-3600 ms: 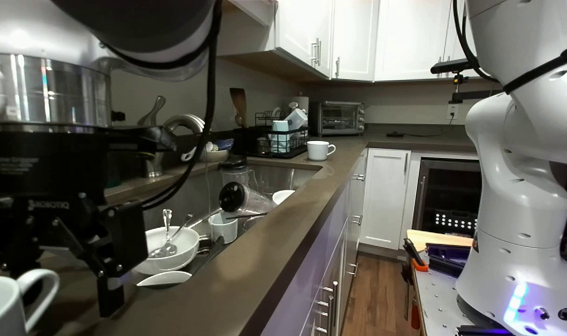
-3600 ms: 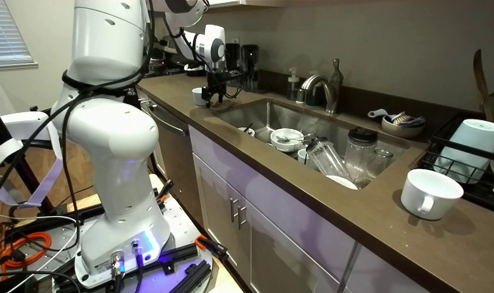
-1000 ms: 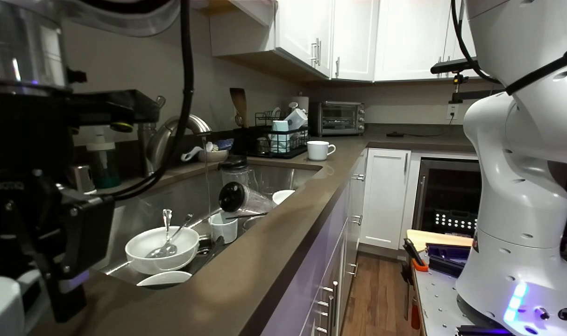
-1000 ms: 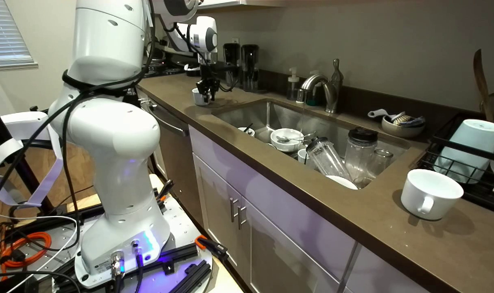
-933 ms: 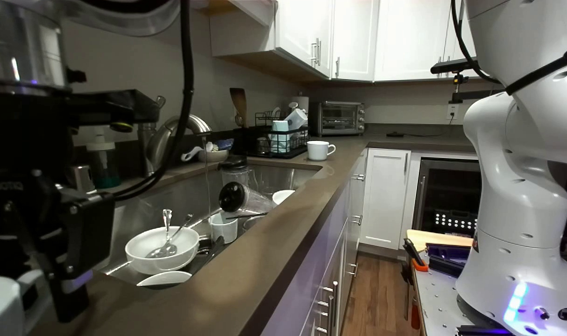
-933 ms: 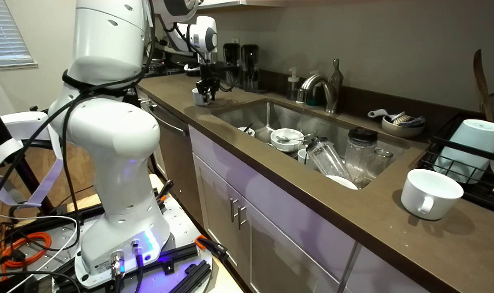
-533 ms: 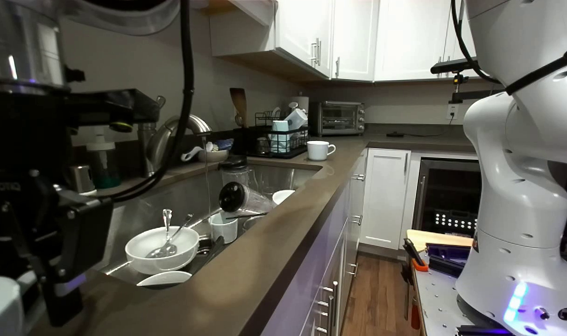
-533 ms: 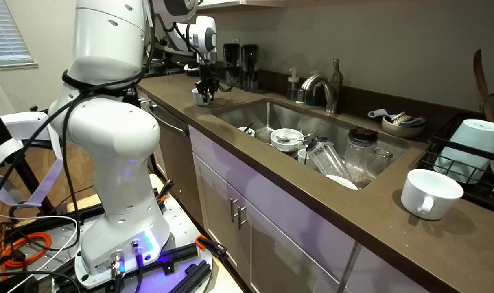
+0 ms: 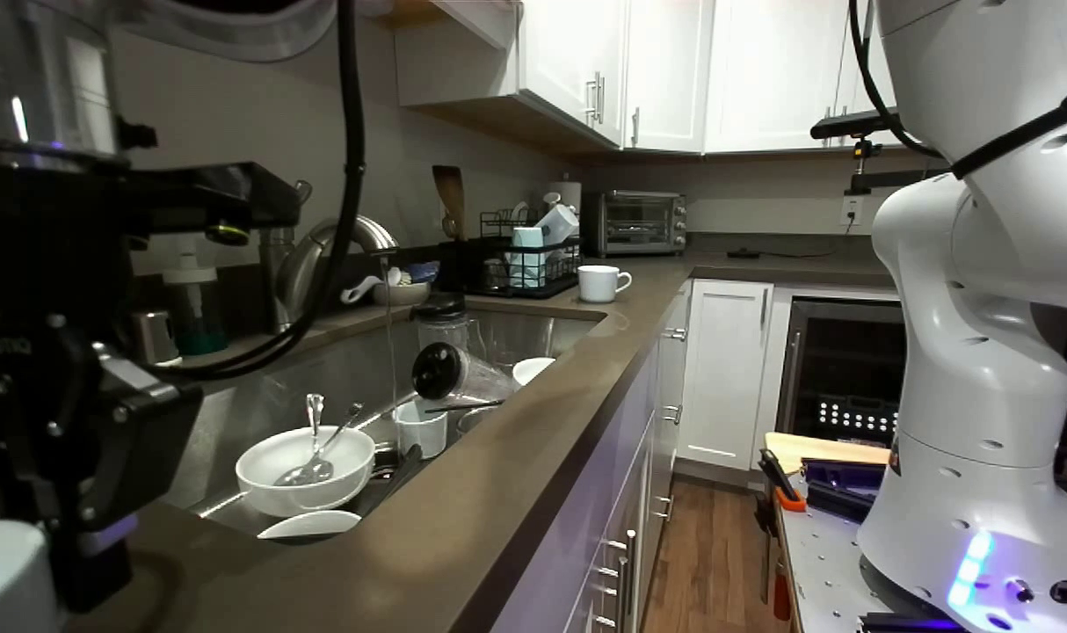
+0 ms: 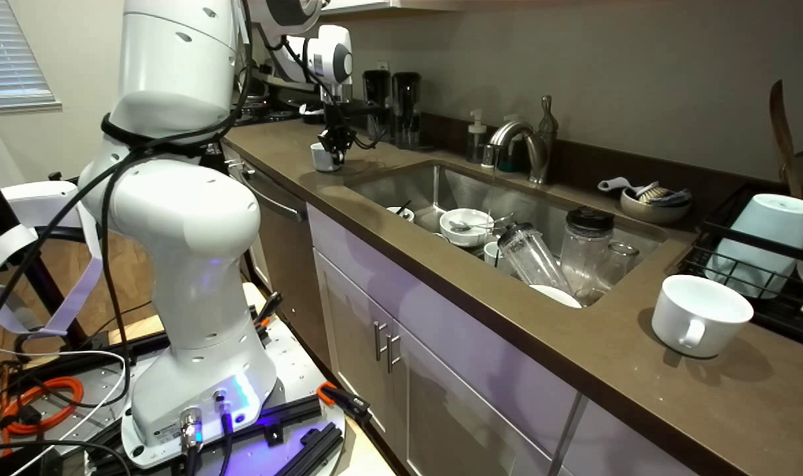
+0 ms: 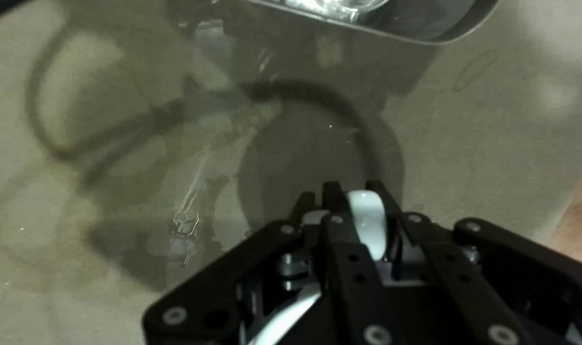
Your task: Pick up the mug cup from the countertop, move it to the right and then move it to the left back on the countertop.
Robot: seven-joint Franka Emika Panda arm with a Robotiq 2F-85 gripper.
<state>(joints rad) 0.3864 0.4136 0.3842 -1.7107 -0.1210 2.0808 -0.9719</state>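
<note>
Gripper has the white mug cup by its handle, squeezed on from both sides. It's near the end of the steel sink, can't really tell if it's touching the countertop. Way farther along, another white mug sits upright beside the black dish rack.

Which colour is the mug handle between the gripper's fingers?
The handle is white, best seen in the wrist view.

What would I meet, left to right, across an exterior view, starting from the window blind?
In an exterior view: window blind, robot base, mug cup, tall dark canisters, faucet, upright lidded jar, second white mug.
</note>
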